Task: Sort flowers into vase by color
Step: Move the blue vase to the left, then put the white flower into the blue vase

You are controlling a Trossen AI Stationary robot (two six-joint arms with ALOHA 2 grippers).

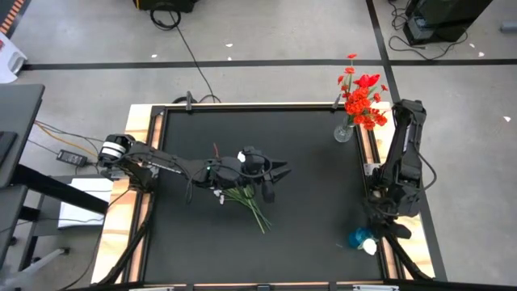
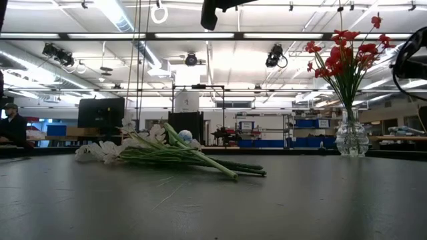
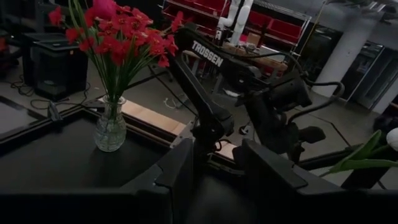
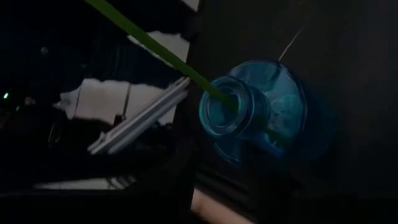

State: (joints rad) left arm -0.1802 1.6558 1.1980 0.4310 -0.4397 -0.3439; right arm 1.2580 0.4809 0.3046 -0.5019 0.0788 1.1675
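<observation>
A bunch of white and pale-blue flowers (image 1: pixel 242 196) (image 2: pixel 160 152) lies flat on the black table, stalks toward the near edge. My left gripper (image 1: pixel 279 169) (image 3: pixel 217 171) hovers level above the bunch, open, holding nothing. Red flowers (image 1: pixel 363 101) (image 3: pixel 118 34) stand in a clear glass vase (image 1: pixel 343 132) (image 2: pixel 351 135) at the far right corner. A blue vase (image 1: pixel 359 238) (image 4: pixel 264 112) stands at the near right, holding one green stalk (image 4: pixel 155 46) with a white bloom (image 1: pixel 370 246). My right gripper (image 1: pixel 380 227) (image 4: pixel 221 193) hangs just beside and above the blue vase, open.
A raised frame (image 1: pixel 258 105) borders the table, with wooden strips (image 1: pixel 137 194) along both sides. My right arm (image 1: pixel 400 153) stands along the right edge between the two vases. Bare tabletop (image 1: pixel 315 194) lies between the bunch and the vases.
</observation>
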